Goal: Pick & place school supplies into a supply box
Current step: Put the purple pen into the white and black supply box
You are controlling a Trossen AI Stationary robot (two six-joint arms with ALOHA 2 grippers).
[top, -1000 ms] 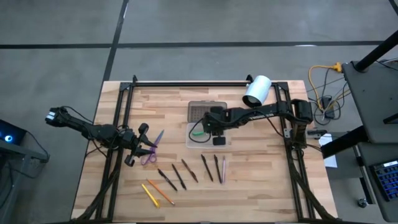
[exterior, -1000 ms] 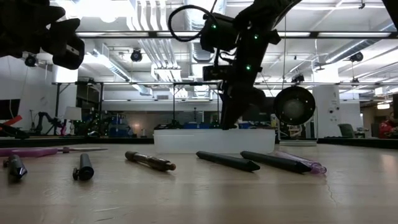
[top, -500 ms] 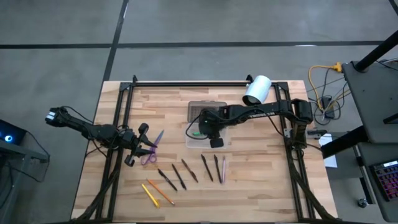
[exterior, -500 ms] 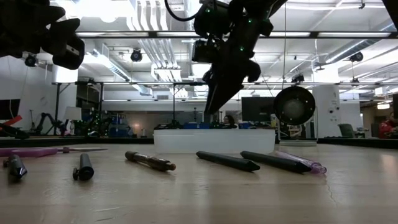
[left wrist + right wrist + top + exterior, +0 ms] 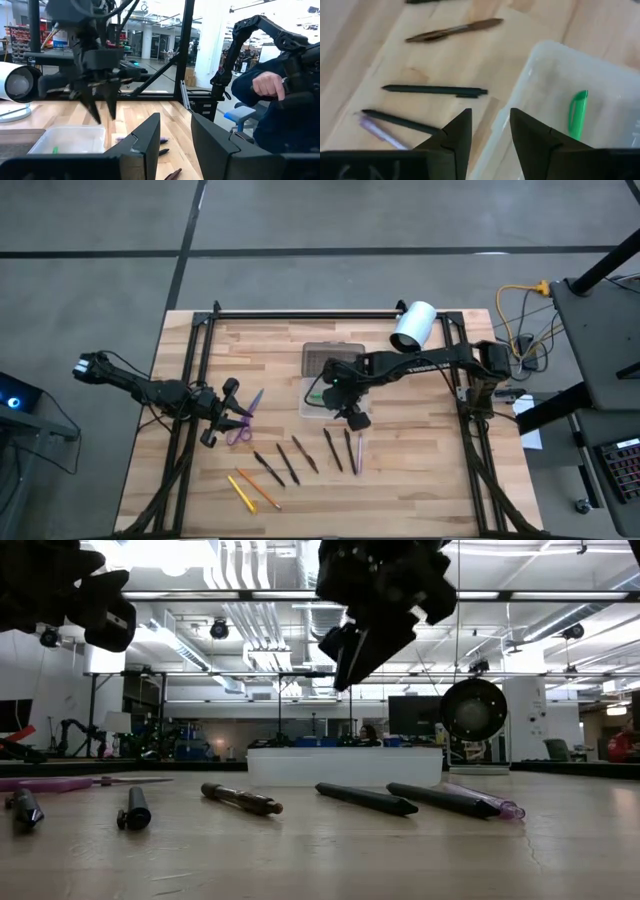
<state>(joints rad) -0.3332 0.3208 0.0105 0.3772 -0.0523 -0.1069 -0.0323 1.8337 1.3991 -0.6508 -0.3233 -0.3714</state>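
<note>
The supply box (image 5: 335, 392), a clear tray, stands mid-table with a green pen (image 5: 577, 114) lying on its floor. My right gripper (image 5: 352, 412) hangs open above the box's near edge, pointing down at a slant, with nothing between its fingers (image 5: 487, 131). Several dark pens (image 5: 305, 454), a pinkish one (image 5: 360, 451) and two yellow-orange ones (image 5: 250, 491) lie flat on the table near the front. Purple-handled scissors (image 5: 243, 418) lie at the left. Beside them my left gripper (image 5: 222, 418) is held level above the table, open and empty (image 5: 172, 135).
The box's greyish dotted lid (image 5: 333, 358) lies just beyond the tray. A white cylinder (image 5: 412, 326) rests at the back right. Black frame rails (image 5: 195, 380) run along the table's left, right and far sides. A seated person (image 5: 280, 100) shows beyond the table.
My right gripper has risen out of the supply box, come a little toward the table's near edge and turned about its wrist, now slanting down. The green pen stays lying in the box.
</note>
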